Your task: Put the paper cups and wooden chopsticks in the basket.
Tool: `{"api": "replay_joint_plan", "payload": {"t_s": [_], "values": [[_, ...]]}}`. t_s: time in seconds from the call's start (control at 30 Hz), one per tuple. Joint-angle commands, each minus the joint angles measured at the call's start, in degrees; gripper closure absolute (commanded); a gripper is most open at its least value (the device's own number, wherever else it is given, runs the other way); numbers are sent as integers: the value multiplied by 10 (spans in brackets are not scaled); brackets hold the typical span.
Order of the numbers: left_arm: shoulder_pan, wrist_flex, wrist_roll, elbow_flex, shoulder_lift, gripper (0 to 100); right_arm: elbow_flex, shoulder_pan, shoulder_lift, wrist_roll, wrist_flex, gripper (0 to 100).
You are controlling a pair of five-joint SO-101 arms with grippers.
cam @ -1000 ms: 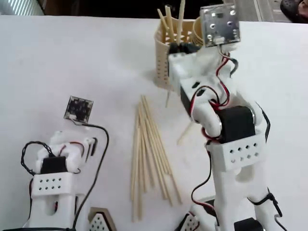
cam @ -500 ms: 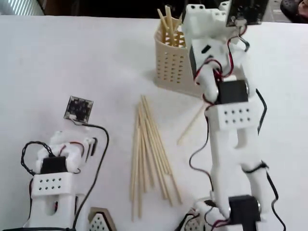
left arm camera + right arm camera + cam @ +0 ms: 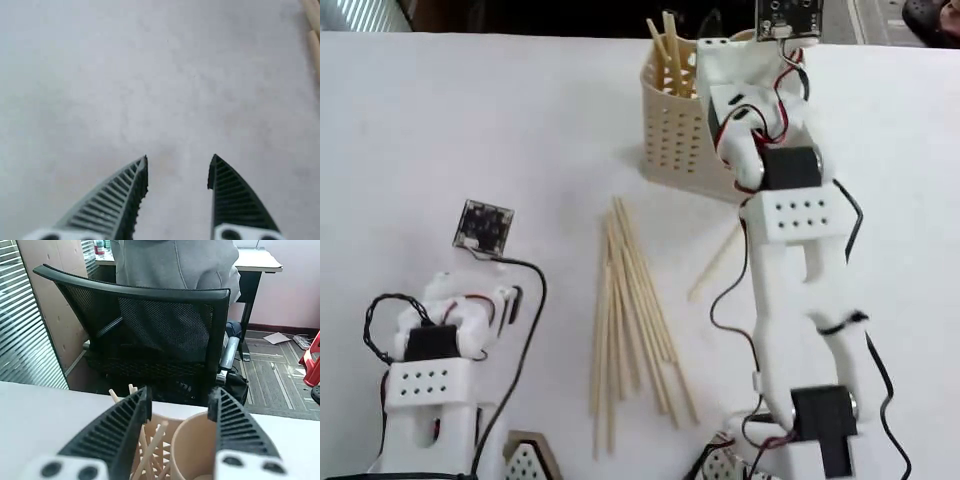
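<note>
The right arm has stretched further forward over the last second, carrying the right hand (image 3: 180, 396) out above the basket; its ribbed, tapering fingers stand spread, pinching nothing; right beneath them sits the basket (image 3: 672, 140), cream plastic with a perforated grid wall, holding a smooth tan paper cup (image 3: 192, 450) and several upright chopsticks (image 3: 667, 45); back behind the hand, alongside its arm, a sheaf of thin, pale loose chopsticks (image 3: 630, 310) lies on the white worktop (image 3: 470, 110); the left hand (image 3: 179, 161) hovers low over bare worktop, likewise spread.
</note>
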Motion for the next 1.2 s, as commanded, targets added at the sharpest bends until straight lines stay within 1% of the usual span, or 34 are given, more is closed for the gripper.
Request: {"api": "replay_joint_plan", "payload": {"t_s": [0.0,0.13,0.27,0.33,0.4,0.47,0.53,0.67,0.77,0.9,1.03,1.17], "values": [[-6,-12,-7,-2,-13,801,-28,-3,-93,7,103,838],[-6,-12,-7,-2,-13,801,-25,-29,-138,4,285,839],[-6,-12,-7,-2,-13,801,-21,-63,-135,4,451,839],[-6,-14,-7,3,-13,800,4,-80,-125,4,502,839],[-6,-22,-7,4,-13,800,45,-104,-117,4,525,839],[-6,-23,-7,4,-13,800,100,-130,-110,4,522,839],[-6,-23,-7,4,-13,800,159,-157,-103,3,495,839],[-6,-21,-30,4,-11,800,278,-192,-88,2,399,839],[-5,-25,-38,13,-14,801,339,-199,-61,2,324,839],[-5,-25,-38,13,-14,801,351,-197,7,2,283,821],[-5,-25,-38,14,-14,801,324,-200,76,-28,284,778],[-5,-25,-38,14,-14,801,299,-200,128,-31,284,783]]}}
